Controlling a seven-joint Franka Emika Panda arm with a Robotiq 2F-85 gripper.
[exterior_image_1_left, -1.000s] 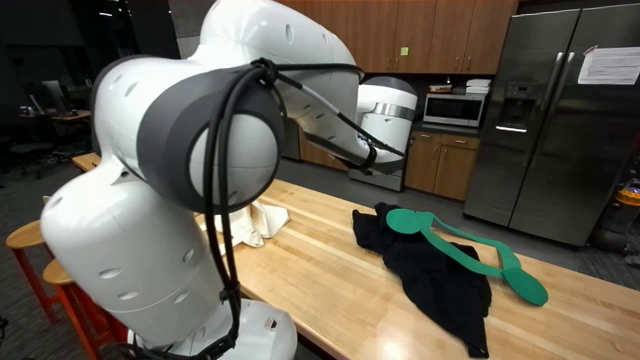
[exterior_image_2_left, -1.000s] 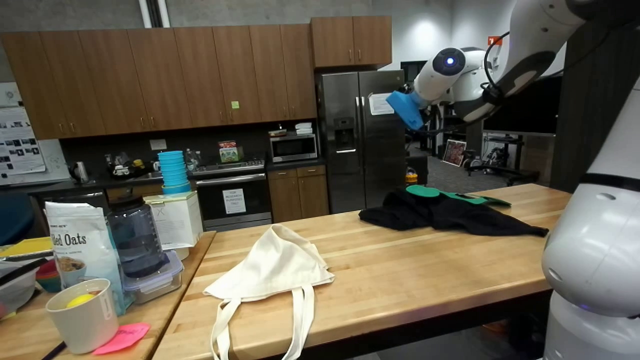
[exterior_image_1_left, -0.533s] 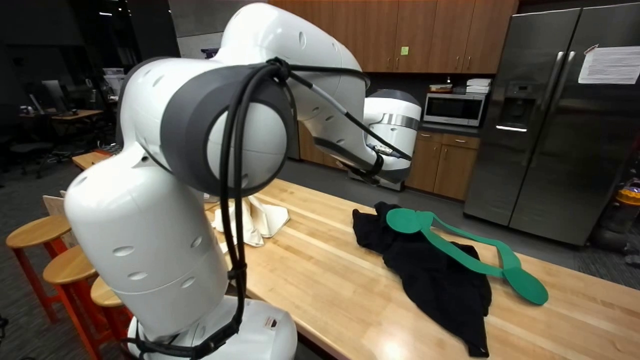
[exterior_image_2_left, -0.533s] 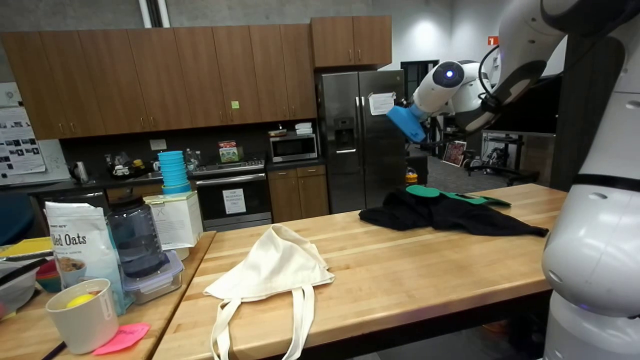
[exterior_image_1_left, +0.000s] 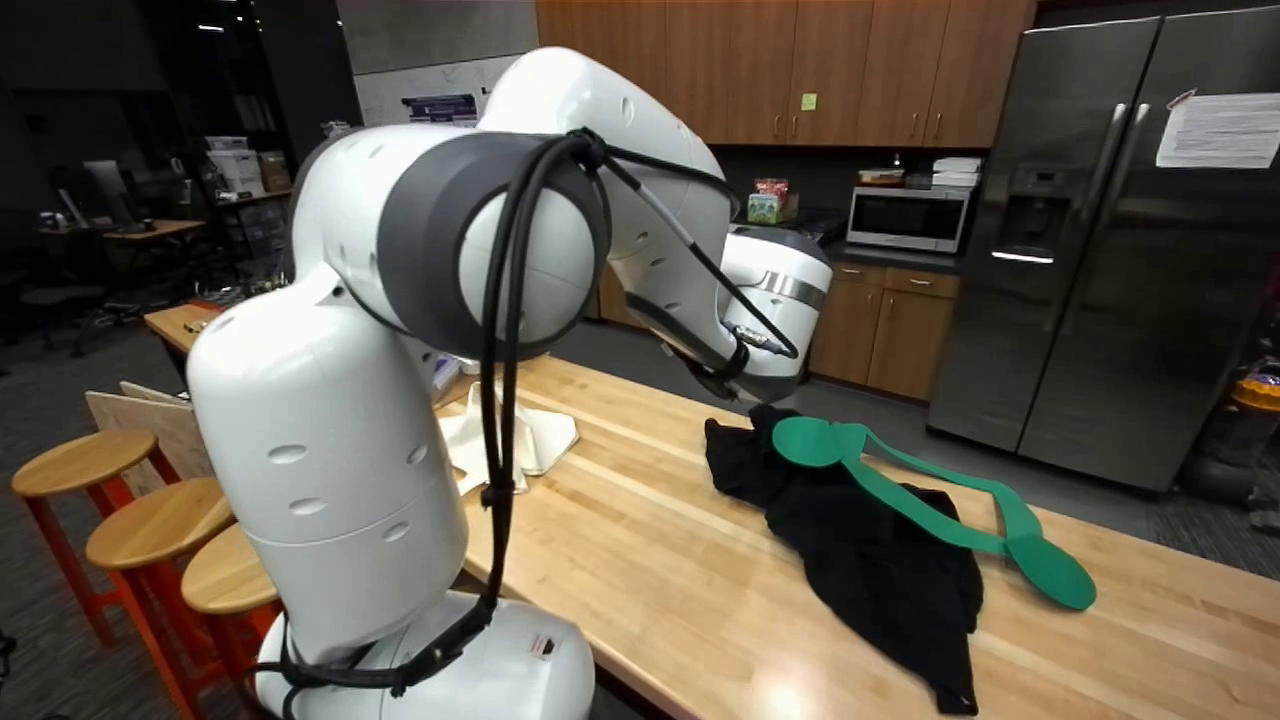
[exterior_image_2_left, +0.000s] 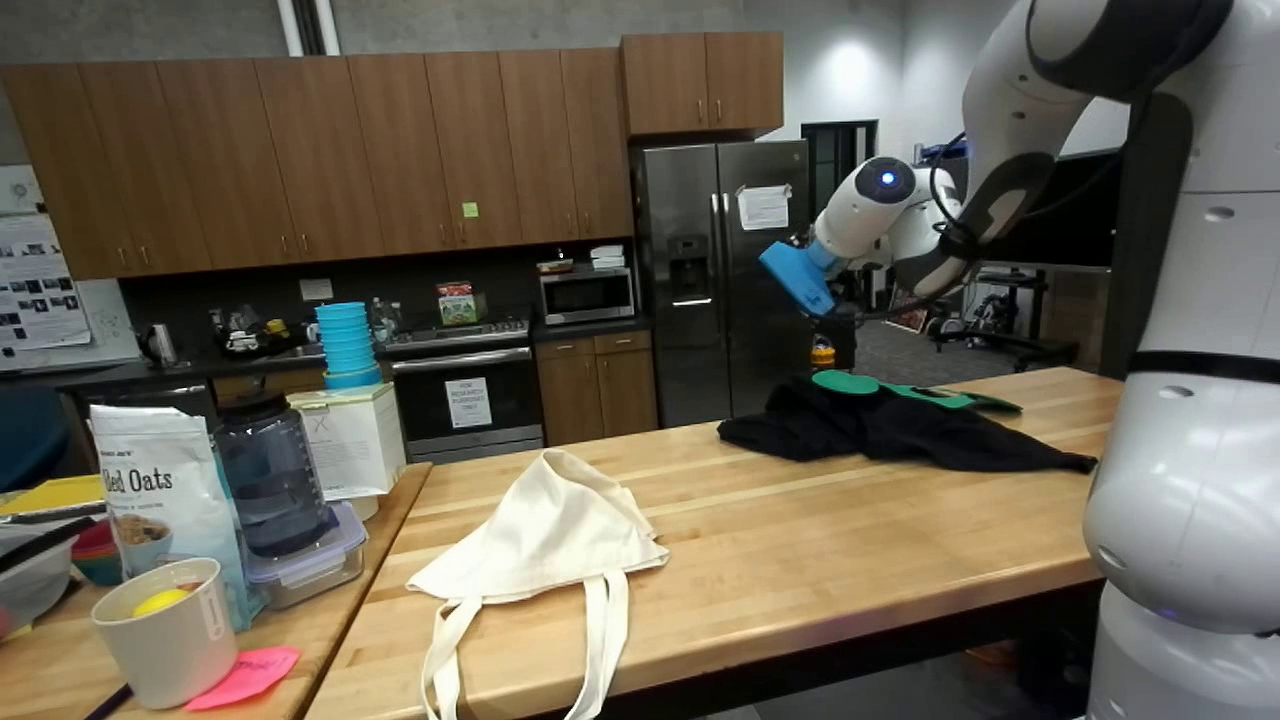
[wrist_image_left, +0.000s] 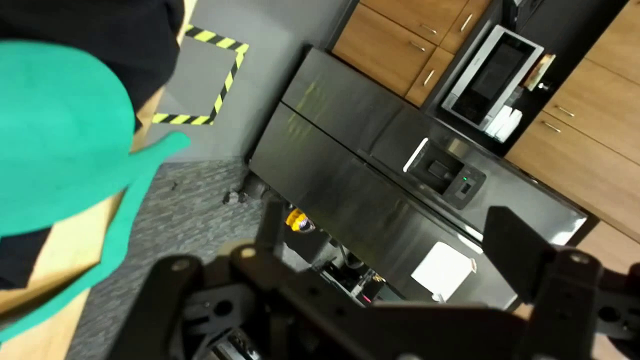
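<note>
While the black cloth (exterior_image_1_left: 870, 565) lies rumpled, the green strap (exterior_image_1_left: 906, 506) looks smooth

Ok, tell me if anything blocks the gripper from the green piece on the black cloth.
Nothing visible does: in the wrist view, no object shows between the open gripper and the green piece, which lies uncovered, partly on top of the black cloth.

Black cloth (exterior_image_1_left: 870, 570) matt; tabletop (exterior_image_1_left: 650, 530) glossy wood; fridge (exterior_image_2_left: 740, 330) smooth metal.
</note>
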